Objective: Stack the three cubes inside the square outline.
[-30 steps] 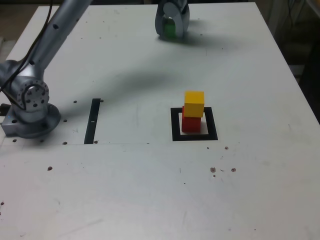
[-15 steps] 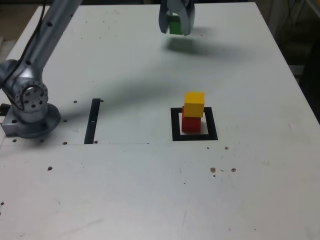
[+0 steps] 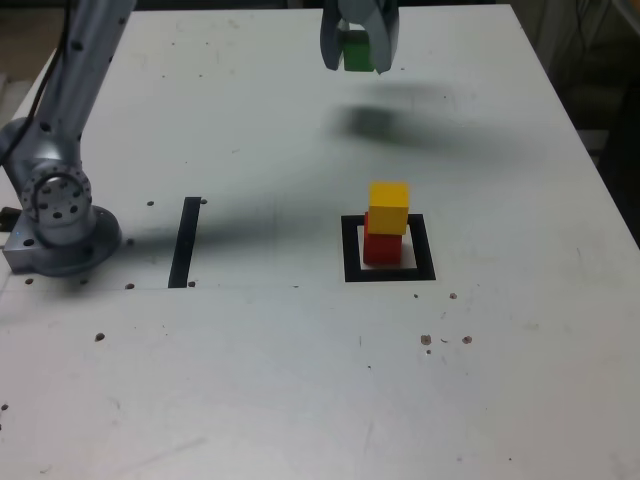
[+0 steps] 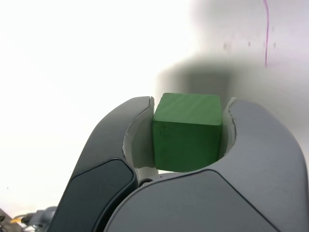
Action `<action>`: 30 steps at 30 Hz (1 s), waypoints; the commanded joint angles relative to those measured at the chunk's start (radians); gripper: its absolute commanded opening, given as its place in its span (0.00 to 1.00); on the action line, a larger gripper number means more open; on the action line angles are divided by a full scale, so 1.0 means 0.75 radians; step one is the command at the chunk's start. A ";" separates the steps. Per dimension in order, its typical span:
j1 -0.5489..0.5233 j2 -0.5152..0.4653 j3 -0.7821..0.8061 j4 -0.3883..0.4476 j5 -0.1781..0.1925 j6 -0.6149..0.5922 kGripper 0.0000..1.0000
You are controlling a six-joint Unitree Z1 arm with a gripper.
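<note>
The green cube (image 3: 355,50) sits clamped between the jaws of the gripper (image 3: 358,58), lifted clear of the table (image 3: 300,380). Nearer the camera than the gripper, well apart, the yellow cube (image 3: 388,207) tops the red cube (image 3: 381,246) inside the square outline (image 3: 350,250).

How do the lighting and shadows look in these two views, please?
Exterior view: even light, the green cube in the end effector casts a soft detached shadow on the table. Wrist view: the table is overexposed white, with a blurred shadow beyond the cube.
</note>
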State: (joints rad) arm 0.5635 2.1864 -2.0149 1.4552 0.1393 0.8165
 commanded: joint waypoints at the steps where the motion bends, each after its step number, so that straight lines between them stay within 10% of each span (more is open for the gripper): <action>1: -0.025 -0.040 0.029 0.004 0.002 -0.023 0.28; 30: -0.451 -0.340 0.377 -0.006 -0.073 -0.474 0.28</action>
State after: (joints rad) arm 0.2358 1.9449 -1.7397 1.4532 0.0865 0.4734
